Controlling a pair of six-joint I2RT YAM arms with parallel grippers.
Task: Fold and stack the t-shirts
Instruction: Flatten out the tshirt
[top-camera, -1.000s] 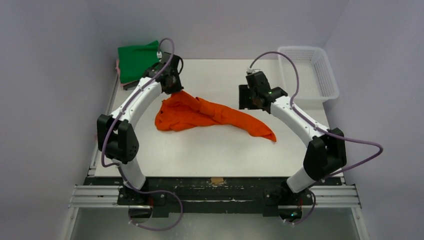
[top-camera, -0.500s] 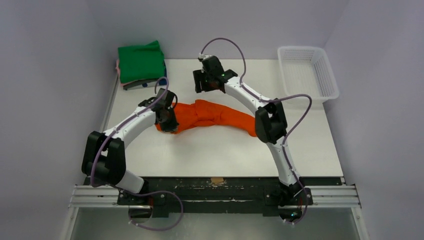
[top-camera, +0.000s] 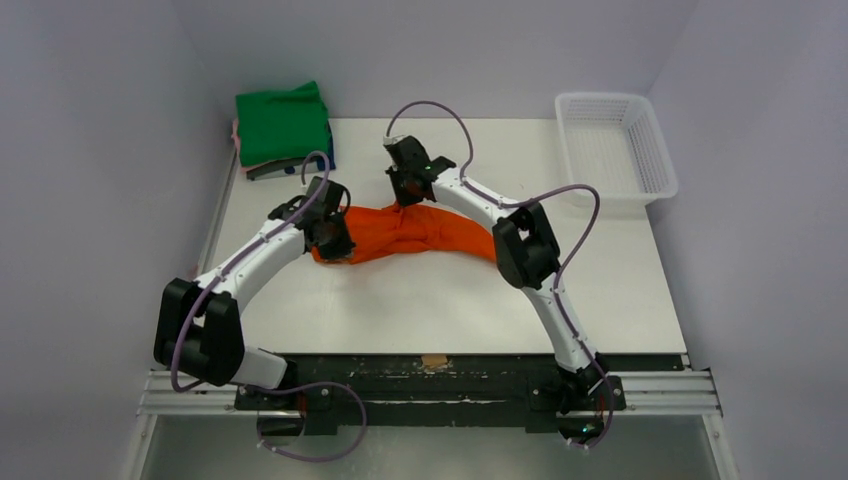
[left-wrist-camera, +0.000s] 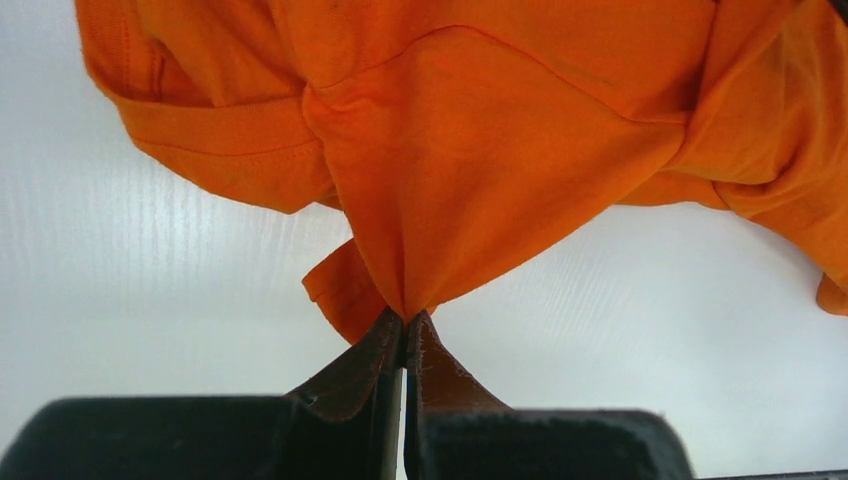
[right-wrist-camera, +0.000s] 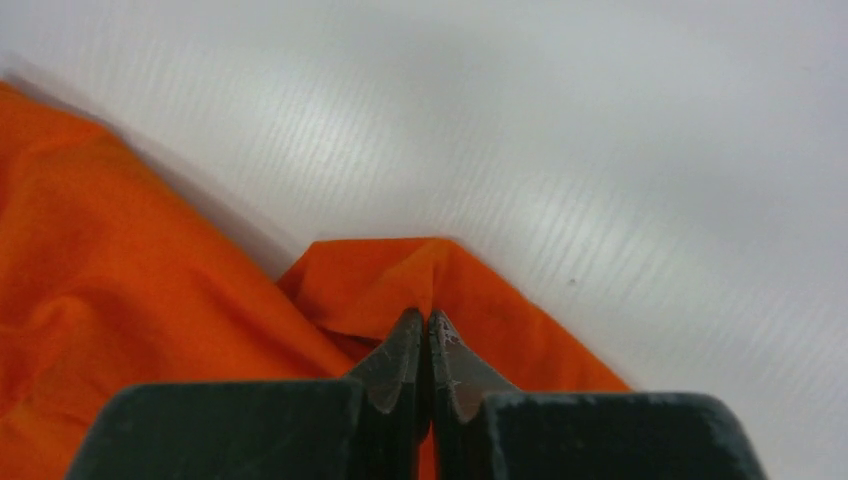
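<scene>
orange tee (top-camera: 400, 232): bunched in a long rumpled strip on the desk (top-camera: 420, 300), well left of the basket (top-camera: 640, 190). Not flat, not folded.
left pincer (left-wrist-camera: 405, 322): pressed together on a peak of orange cloth at the tee's end farthest from the basket. The fabric tents away from the tips, so I read that end as pulled taut.
right pincer (right-wrist-camera: 428, 322): pinching a small fold on the tee's back edge, nearer the basket than my left grip.
why two grips: I judge two held points, set apart, let me draw the tee open and lay it flat. One grip alone would only drag the bunch.
green tee (top-camera: 283, 125): folded, topping the stack far left of the basket, at the desk's back corner. Pink and dark edges show beneath it, too small to say more.
why stacked there: my guess is it sits out of arm sweep, so the middle is free for folding.
step: spreading, first fold not yet made.
risk: both pinches are thin, so cloth may slip if I pull apart fast. I can't tell which seam or corner either tip holds.
</scene>
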